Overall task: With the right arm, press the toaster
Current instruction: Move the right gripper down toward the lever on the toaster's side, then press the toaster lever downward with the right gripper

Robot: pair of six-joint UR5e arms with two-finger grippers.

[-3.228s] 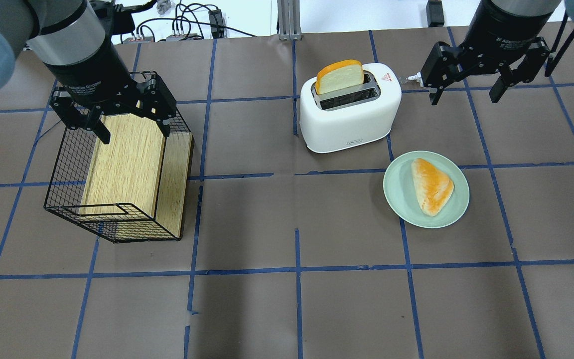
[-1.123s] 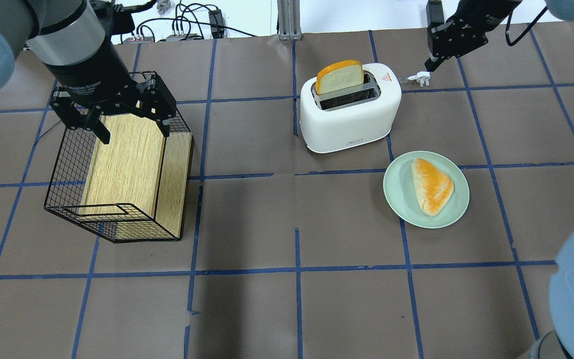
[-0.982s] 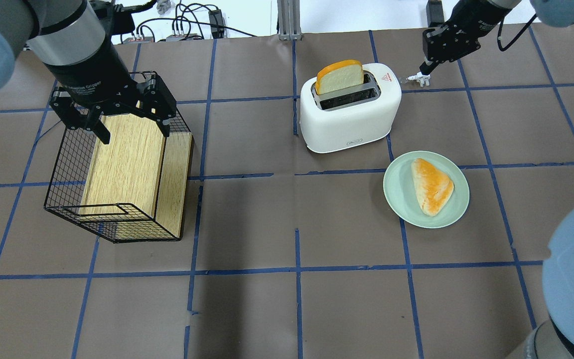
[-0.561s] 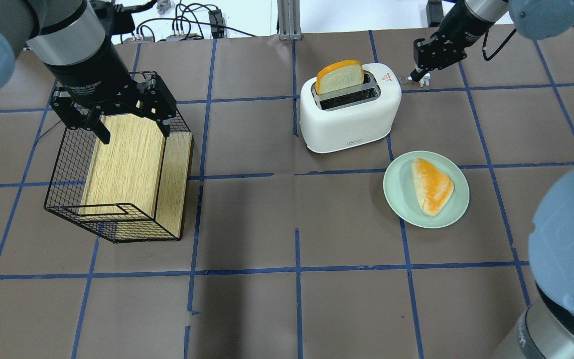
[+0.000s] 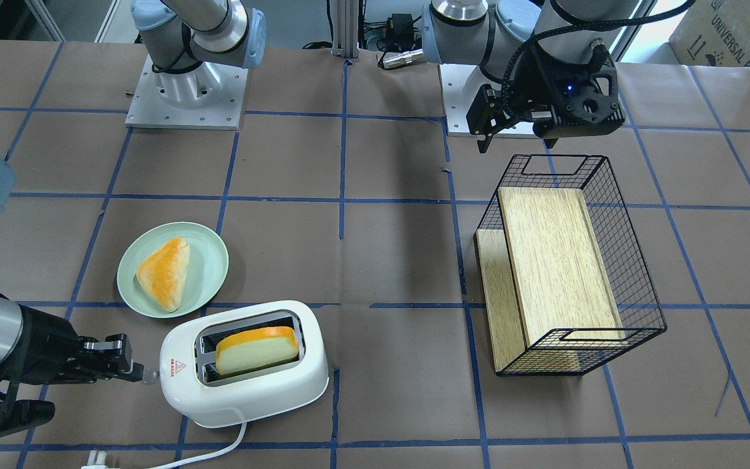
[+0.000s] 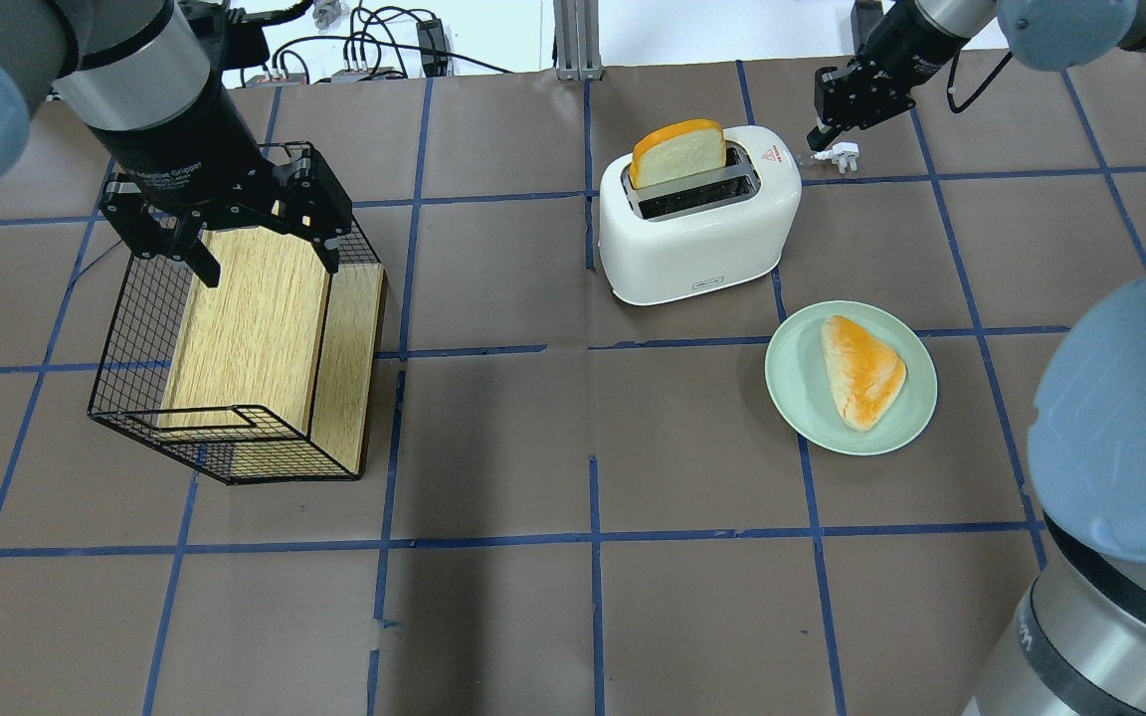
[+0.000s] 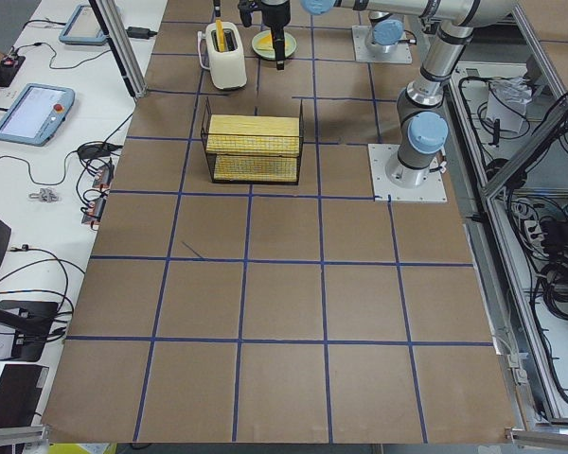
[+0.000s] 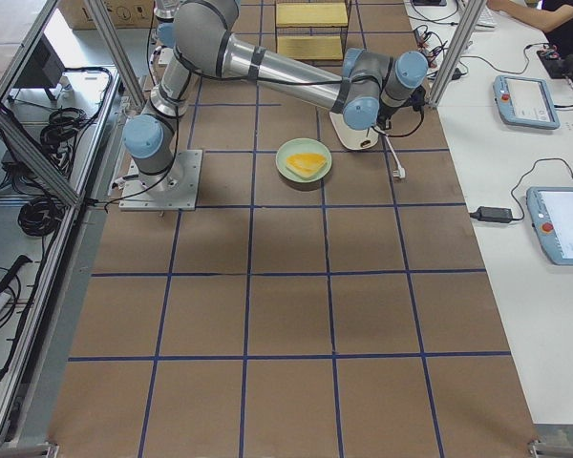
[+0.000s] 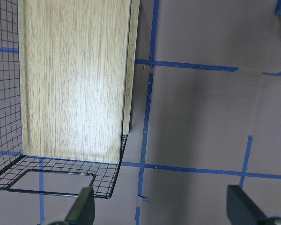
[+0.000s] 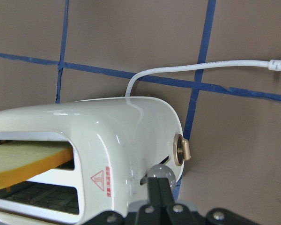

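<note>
The white toaster (image 6: 702,234) stands at the table's far middle, with a bread slice (image 6: 680,151) standing high in its slot. It also shows in the front view (image 5: 245,391) and the right wrist view (image 10: 107,136). My right gripper (image 6: 816,137) is shut and empty and points at the toaster's end with the red triangle sticker. In the right wrist view the right gripper (image 10: 159,187) sits right below the clear lever knob (image 10: 160,172), beside a gold knob (image 10: 181,150). I cannot tell whether it touches. My left gripper (image 6: 270,264) is open and empty above the wire basket (image 6: 135,328).
A pale green plate (image 6: 792,398) with a triangular bread piece (image 6: 861,370) lies right of and nearer than the toaster. The toaster's white cord (image 10: 201,65) and plug (image 6: 840,154) lie on the table beside the right gripper. A wooden board (image 6: 255,318) fills the basket.
My right gripper has shut, turned edge-on and moved left towards the toaster's sticker end, while the right arm's elbow has swung into the near right corner. The left arm has not moved.
</note>
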